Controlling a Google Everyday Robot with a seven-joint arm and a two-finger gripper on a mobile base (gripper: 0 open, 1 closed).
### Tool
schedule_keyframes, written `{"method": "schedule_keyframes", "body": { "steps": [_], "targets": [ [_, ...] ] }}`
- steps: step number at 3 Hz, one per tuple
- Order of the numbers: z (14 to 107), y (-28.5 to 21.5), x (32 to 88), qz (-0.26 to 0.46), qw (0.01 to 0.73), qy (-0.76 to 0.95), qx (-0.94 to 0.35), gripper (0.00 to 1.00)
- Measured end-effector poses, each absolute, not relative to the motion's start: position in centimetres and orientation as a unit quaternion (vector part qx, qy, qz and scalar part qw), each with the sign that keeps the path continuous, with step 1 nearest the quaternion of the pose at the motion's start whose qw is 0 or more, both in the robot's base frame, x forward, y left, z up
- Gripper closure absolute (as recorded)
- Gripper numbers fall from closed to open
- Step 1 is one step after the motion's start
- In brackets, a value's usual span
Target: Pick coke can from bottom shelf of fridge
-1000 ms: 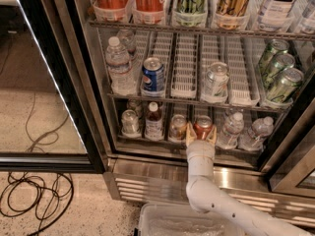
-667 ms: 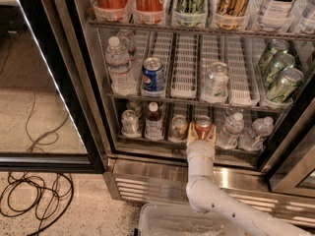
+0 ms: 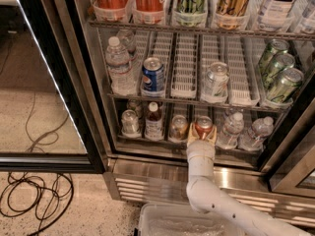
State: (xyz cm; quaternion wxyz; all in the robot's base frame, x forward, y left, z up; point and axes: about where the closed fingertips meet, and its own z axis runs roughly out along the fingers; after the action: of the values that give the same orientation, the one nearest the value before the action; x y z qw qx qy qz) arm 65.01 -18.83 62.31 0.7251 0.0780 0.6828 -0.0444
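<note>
Pincer just closed: now pinching coke can [image 3: 203, 126], can between tips (bottom shelf [image 3: 165, 142] front)

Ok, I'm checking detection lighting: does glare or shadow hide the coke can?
Camera view: the bottom shelf is shadowed, yet the coke can at the gripper reads clearly red; the bright streak lies on the glass door at left, away from it.

Speckled beige floor [image 3: 98, 210], dimly lit; black cables [image 3: 30, 200] lie coiled on it at lower left. The gripper [image 3: 203, 133] is at the fridge's [image 3: 157, 173] bottom shelf [image 3: 162, 142].
</note>
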Motion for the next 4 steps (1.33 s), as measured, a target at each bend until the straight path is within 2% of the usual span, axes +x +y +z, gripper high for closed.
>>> {"method": "schedule_keyframes", "body": {
  "steps": [4],
  "targets": [
    [69.5, -21.2, 59.6, 0.059, 0.753, 0.651, 0.071, 1.0]
  ]
}}
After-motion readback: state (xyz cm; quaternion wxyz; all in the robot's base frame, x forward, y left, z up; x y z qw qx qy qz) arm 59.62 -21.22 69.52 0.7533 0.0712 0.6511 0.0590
